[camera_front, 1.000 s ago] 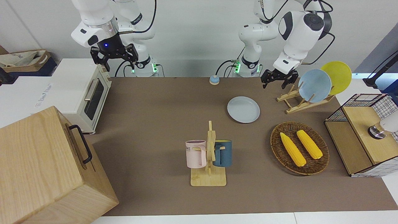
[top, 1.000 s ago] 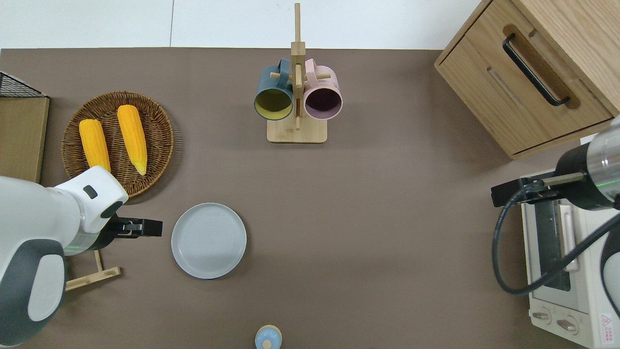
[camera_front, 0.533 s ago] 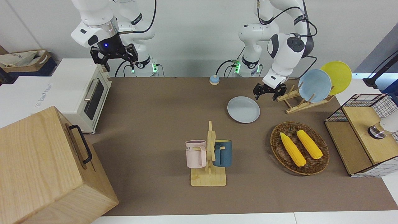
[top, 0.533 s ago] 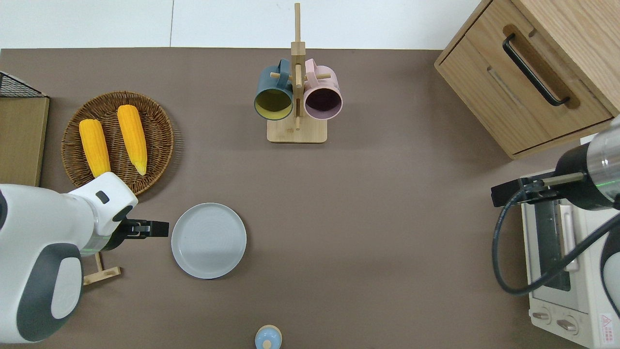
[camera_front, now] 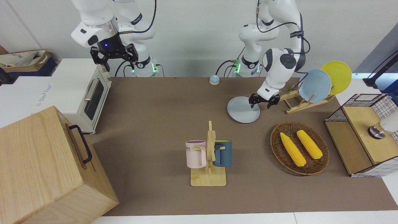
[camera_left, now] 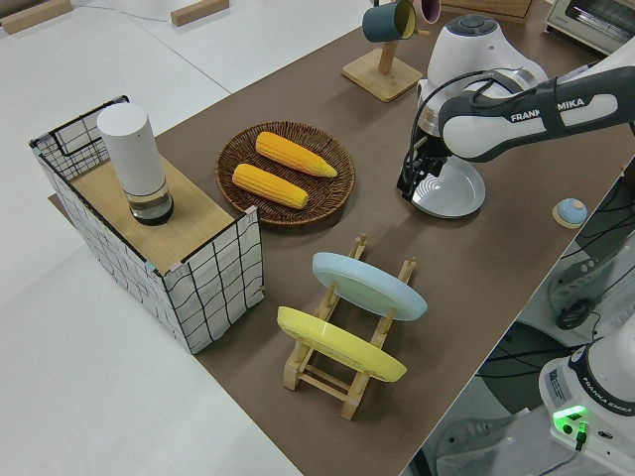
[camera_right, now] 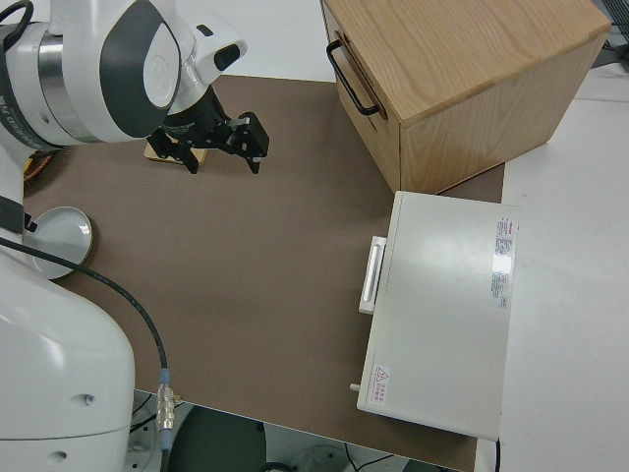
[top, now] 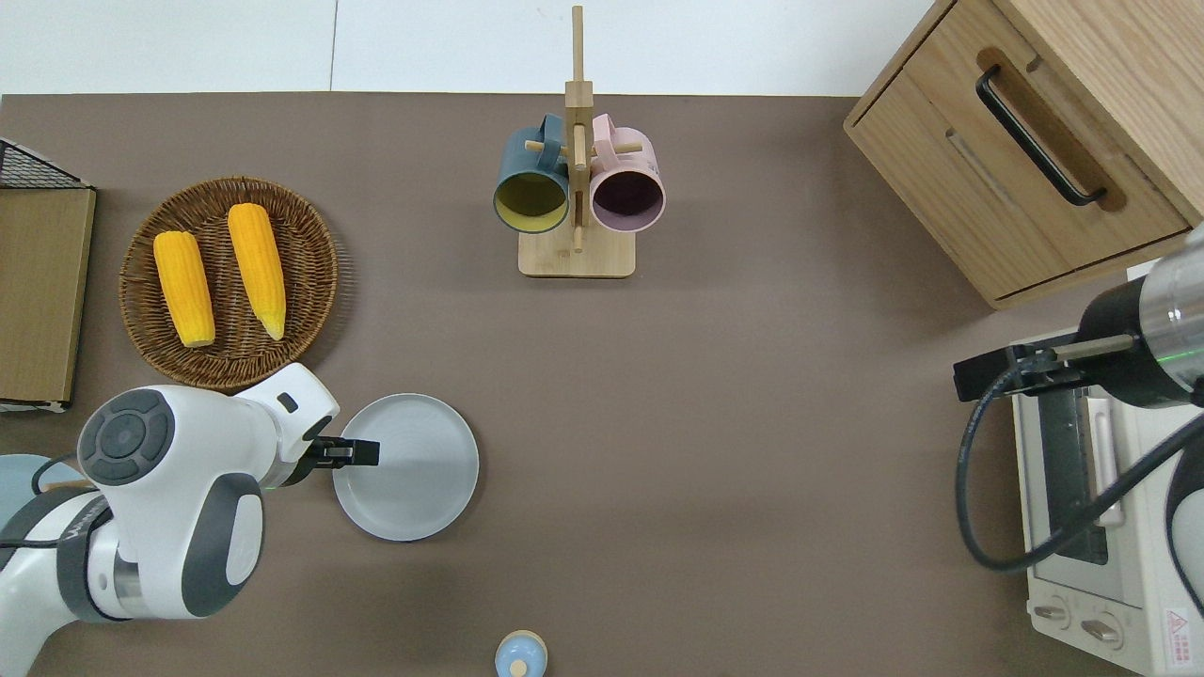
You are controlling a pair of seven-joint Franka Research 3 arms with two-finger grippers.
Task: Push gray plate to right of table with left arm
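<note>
The small blue bell [top: 520,654] sits nearest the robots, at the desk [top: 752,376] edge between the two arm bases. Farther out lies the gray plate [top: 414,480], flat on the desk toward the left arm's end. The left gripper [top: 356,453] is low at the plate's rim on the side toward the left arm's end, its tip reaching just over the rim. In the front view [camera_front: 260,102] the jaws stand spread, one finger over the plate's edge and the other just outside it, holding nothing; whether they touch the rim cannot be told. Beside the plate, toward the left arm's end, the wooden rack [camera_front: 295,102] holds a blue plate [camera_front: 314,85] and a yellow plate [camera_front: 337,76] on edge. Farther out is the wicker basket [top: 310,273] with two corn cobs [top: 183,289], then the mug stand [top: 576,254] with a dark blue mug [top: 531,183] and a pink mug [top: 627,188]. The right gripper [camera_front: 114,56] is parked, jaws spread and empty.
</note>
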